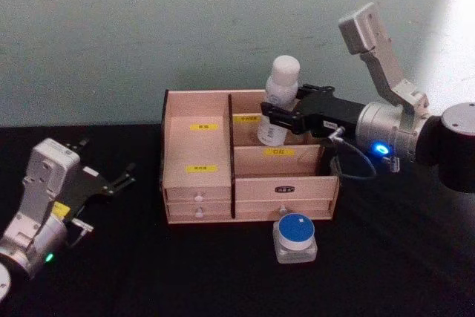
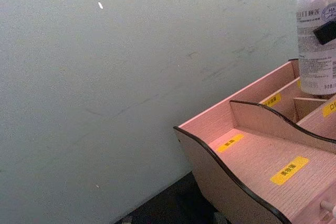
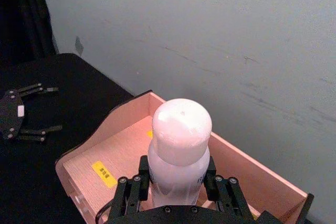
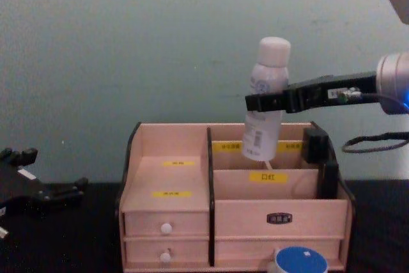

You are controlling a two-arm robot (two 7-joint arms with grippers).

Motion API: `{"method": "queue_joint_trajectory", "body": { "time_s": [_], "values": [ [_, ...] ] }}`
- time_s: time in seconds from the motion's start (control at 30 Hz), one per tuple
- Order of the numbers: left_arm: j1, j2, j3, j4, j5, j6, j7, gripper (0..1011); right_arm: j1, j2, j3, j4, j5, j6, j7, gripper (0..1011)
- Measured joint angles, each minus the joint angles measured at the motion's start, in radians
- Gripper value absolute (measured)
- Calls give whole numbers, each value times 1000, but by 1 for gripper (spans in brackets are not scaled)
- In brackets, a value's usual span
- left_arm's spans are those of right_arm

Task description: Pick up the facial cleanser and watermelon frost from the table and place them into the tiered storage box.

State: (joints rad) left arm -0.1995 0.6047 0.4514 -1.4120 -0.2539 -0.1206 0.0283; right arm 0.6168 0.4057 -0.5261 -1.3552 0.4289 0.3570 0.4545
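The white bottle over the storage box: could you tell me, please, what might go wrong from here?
The white bottle hangs tilted in the right gripper; lowered so, its base may catch a wall of the tiered storage box. Released tilted, it may topple. The left gripper rests open at the table's left.
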Motion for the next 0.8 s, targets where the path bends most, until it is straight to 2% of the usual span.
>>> {"method": "queue_joint_trajectory", "body": {
  "time_s": [0.8],
  "values": [
    [0,0,0,0,0,0,0,1001,64,-73,-17,128,-34,15,4,596]
  ]
}}
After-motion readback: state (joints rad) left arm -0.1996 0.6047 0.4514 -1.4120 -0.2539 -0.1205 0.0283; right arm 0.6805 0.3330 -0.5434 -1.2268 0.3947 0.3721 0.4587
